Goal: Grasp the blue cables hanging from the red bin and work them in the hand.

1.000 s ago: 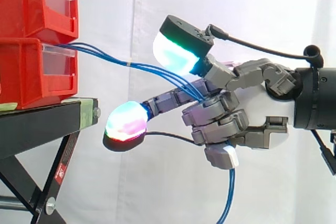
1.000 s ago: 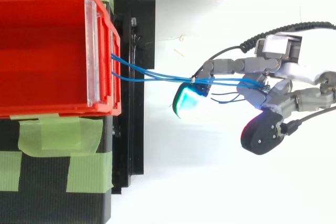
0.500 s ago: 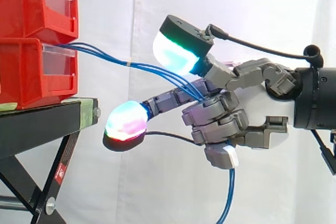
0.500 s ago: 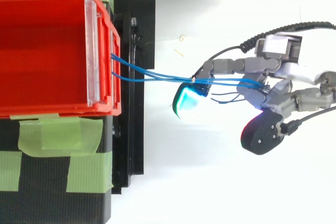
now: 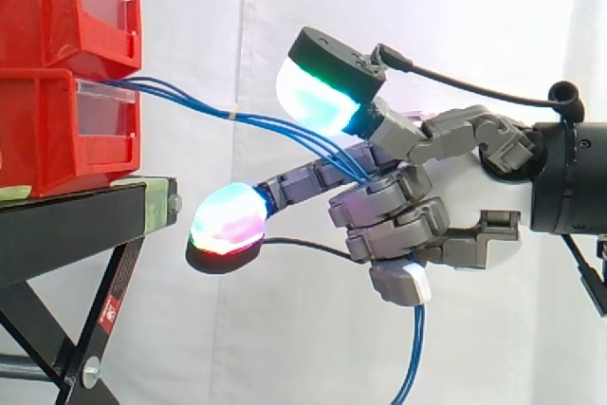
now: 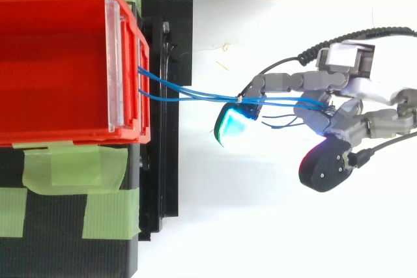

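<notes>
The bins (image 5: 47, 130) are bright red with clear, pale front panels. The blue cables (image 6: 208, 99) are one plain shade. The robot hand (image 5: 469, 198) is grey with a white palm. One fingertip (image 5: 311, 92) glows cyan edged green under a black cap, and another (image 5: 228, 220) mixes cyan, magenta and red. The stand (image 5: 66, 225) is black, patched with light green tape (image 6: 71, 167). The curtain (image 5: 190, 329) is white.

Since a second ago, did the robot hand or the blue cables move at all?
Nothing visibly changed. The hand stays curled round the blue cables, which still run from the red bin across to it and hang down below it.
</notes>
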